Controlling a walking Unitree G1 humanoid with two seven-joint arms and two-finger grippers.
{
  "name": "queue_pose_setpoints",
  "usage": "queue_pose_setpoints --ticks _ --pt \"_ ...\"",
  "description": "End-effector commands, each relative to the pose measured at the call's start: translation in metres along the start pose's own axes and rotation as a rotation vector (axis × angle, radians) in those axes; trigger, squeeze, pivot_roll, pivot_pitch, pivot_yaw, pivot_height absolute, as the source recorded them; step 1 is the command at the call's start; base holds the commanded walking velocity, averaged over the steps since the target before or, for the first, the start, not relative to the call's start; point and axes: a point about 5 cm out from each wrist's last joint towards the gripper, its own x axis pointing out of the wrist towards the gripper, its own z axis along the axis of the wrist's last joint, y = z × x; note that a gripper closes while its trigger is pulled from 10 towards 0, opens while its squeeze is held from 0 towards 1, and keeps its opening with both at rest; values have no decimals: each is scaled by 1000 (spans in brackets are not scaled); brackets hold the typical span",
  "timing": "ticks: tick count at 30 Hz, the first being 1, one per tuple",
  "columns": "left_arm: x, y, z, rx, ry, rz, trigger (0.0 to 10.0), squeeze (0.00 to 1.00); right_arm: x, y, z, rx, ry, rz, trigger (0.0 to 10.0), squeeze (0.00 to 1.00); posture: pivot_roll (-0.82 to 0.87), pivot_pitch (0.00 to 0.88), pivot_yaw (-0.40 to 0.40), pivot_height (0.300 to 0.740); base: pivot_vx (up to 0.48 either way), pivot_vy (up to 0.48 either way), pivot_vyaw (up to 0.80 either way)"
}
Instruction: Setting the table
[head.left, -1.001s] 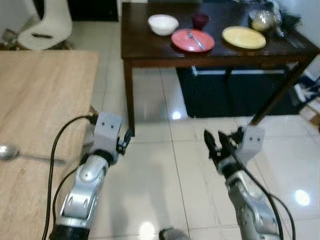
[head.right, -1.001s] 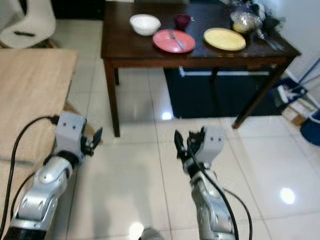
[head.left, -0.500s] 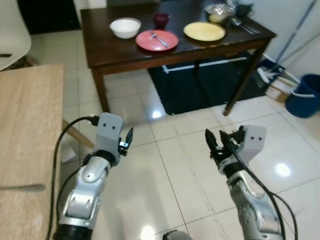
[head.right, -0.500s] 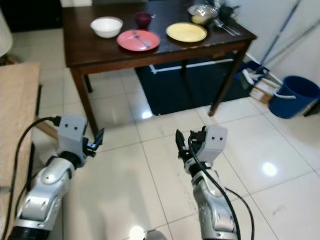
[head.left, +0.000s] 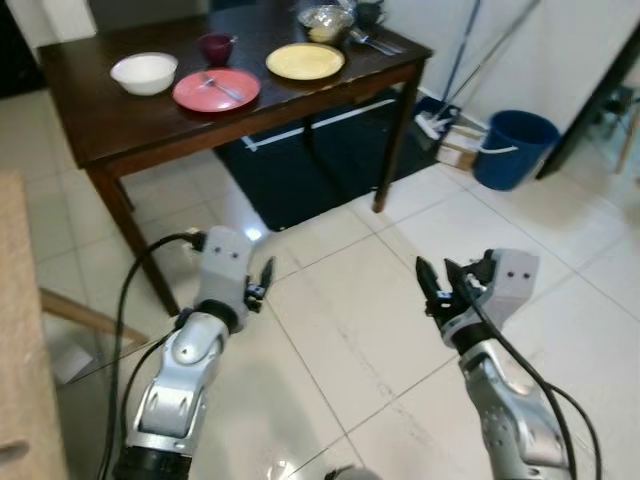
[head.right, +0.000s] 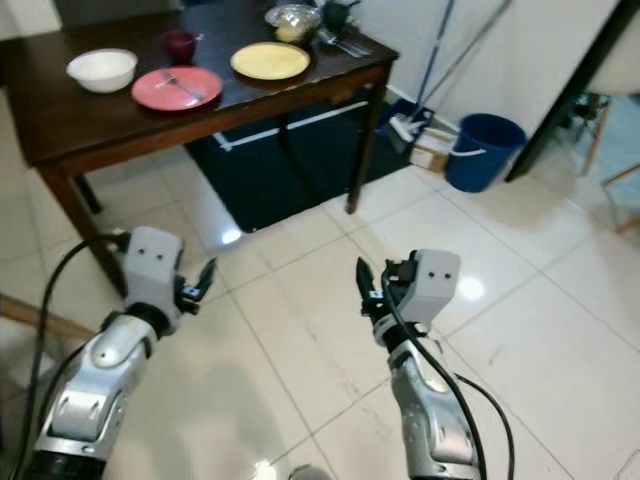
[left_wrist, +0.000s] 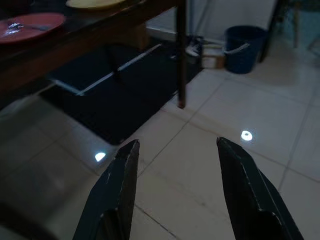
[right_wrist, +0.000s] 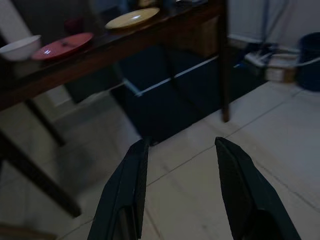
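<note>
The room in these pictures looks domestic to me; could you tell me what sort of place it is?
Probably a home dining area: a dark wooden table laid with a red plate, a yellow plate and a white bowl, on glossy tiled floor, with a blue bucket by the wall.

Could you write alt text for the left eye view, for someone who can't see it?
Two silver robot arms, the left gripper and right gripper both open and empty, reach over a tiled floor. Behind stands a dark table with a white bowl, red plate and yellow plate.
</note>
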Motion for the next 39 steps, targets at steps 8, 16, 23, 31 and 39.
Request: queue_pose_setpoints --ticks 8,16,23,31,39 --pt "-12 15 -16 10 56 65 10000 0 3 8 -10 10 36 34 10000 0 -86 17 20 740 0 0 -600" --pt "-30 26 -29 -7 103 145 10000 0 12 22 -19 15 69 99 10000 0 -41 15 -8 740 0 0 0" --pt "-34 25 -34 0 107 150 10000 0 15 29 -22 20 79 126 10000 0 -38 12 -8 740 0 0 0" --pt "-30 21 -29 28 77 121 10000 0 11 27 -25 19 83 116 10000 0 -52 11 3 740 96 0 0" --pt "-26 17 -27 30 64 97 10000 0 8 23 -27 13 83 103 10000 0 -65 8 10 740 337 0 0"
